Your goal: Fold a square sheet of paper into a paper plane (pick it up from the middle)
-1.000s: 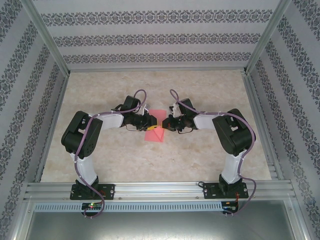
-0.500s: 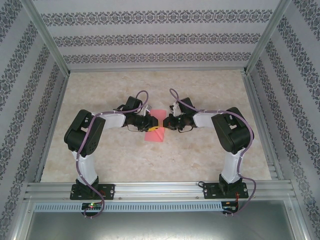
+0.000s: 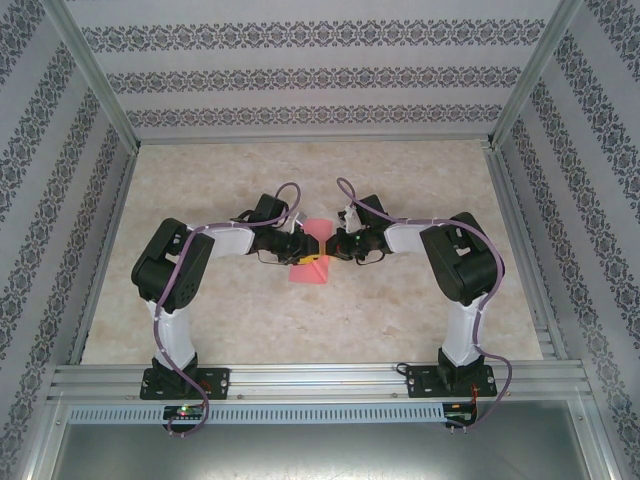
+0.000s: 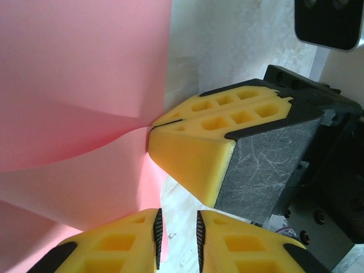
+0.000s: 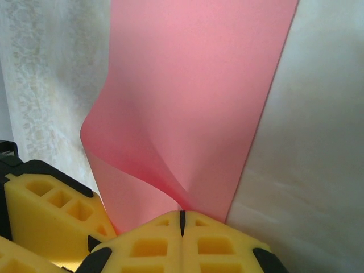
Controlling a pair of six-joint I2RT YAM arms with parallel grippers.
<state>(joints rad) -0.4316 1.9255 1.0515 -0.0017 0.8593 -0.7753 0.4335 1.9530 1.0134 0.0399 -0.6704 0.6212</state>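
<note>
right hand [image 5: 182,216] clamps the thin, buckled pink sheet [image 5: 196,85]; left hand [image 4: 177,222] stands slightly apart.

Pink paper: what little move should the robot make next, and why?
Probably the left gripper should nudge onto the raised edge of the paper and close. The right gripper already pinches that edge shut and it bulges up, while the left jaws stand slightly apart beside it, holding nothing.
</note>
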